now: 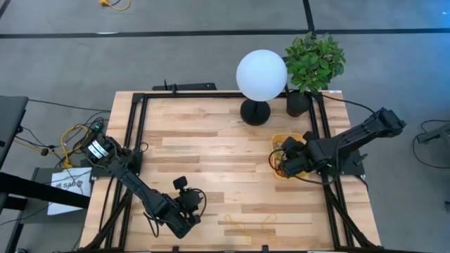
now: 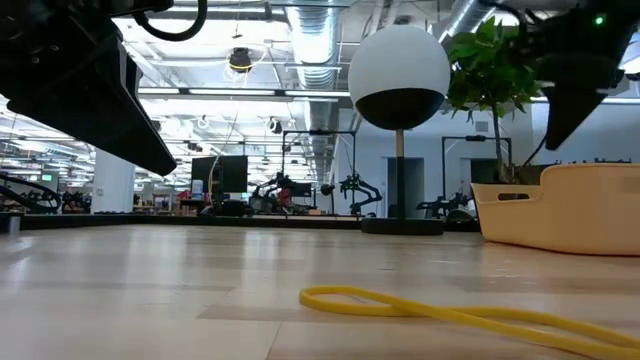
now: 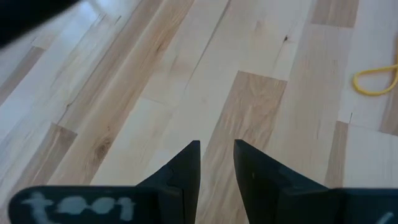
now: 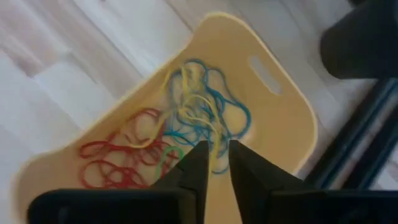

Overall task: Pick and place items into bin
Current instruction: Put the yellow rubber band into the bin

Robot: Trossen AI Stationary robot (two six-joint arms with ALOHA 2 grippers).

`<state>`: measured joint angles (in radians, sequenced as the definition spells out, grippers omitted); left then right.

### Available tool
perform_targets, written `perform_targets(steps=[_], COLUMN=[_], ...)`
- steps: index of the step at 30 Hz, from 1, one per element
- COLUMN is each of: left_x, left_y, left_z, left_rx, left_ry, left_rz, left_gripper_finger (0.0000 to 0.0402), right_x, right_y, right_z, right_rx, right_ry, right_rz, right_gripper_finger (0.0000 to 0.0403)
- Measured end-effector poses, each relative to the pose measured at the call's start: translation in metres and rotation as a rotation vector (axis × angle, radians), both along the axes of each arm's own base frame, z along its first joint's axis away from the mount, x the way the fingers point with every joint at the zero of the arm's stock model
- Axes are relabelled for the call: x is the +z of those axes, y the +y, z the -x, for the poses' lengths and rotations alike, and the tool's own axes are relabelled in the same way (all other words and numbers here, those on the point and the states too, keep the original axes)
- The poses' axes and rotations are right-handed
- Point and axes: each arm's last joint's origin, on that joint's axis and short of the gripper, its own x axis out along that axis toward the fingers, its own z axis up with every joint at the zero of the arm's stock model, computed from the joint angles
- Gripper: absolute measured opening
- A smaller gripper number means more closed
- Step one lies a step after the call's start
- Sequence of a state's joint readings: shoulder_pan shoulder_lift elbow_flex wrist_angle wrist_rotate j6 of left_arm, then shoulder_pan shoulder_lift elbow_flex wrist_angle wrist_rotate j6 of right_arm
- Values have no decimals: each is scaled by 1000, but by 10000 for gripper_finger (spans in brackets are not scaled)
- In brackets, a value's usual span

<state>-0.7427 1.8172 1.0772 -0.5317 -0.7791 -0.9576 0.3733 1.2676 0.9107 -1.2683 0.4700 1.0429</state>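
Observation:
The yellow-orange bin [image 1: 301,138] sits near the table's right edge and holds red, blue, green and yellow rubber bands [image 4: 186,124]. My right gripper [image 4: 214,158] hovers over the bin [image 4: 273,118] with a yellow strand between its nearly closed fingers. My left gripper [image 3: 216,155] is over bare wood near the table's near edge, fingers a narrow gap apart and holding nothing. A yellow rubber band [image 3: 376,81] lies flat on the wood beyond it. More yellow bands [image 1: 246,225] lie near the near edge, and one [image 2: 450,312] shows close in the low view. My right gripper lets go of a yellow rubber band between its two fingers, at the strand [image 4: 215,148] next to the fingertips, coming from above and pointing down into the bin. The rest of the band [image 4: 186,93] trails slack over the blue bands in the bin.
A white globe lamp on a black base [image 1: 261,76] and a potted green plant [image 1: 313,63] stand at the far right of the table, just beyond the bin. Black frame rails [image 1: 133,133] run along the table's sides. Bare wood lies between the two arms.

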Motion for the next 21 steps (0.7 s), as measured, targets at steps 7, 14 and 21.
perform_targets(steps=[7,14,21], left_x=[0,0,0], left_y=[1,1,1], left_z=[-1,-1,-1], left_rx=[0,1,1], left_ry=[1,-1,-2], left_rz=[-3,-7,-6], left_gripper_finger=[88,88,88], right_x=[-6,-1,24], right_y=[-7,14,64], right_z=[-6,-40,-68], right_rx=[-41,139,582], right_ry=[23,-288,-669], right_rz=[10,-168,-314], right_gripper_finger=[97,109,109])
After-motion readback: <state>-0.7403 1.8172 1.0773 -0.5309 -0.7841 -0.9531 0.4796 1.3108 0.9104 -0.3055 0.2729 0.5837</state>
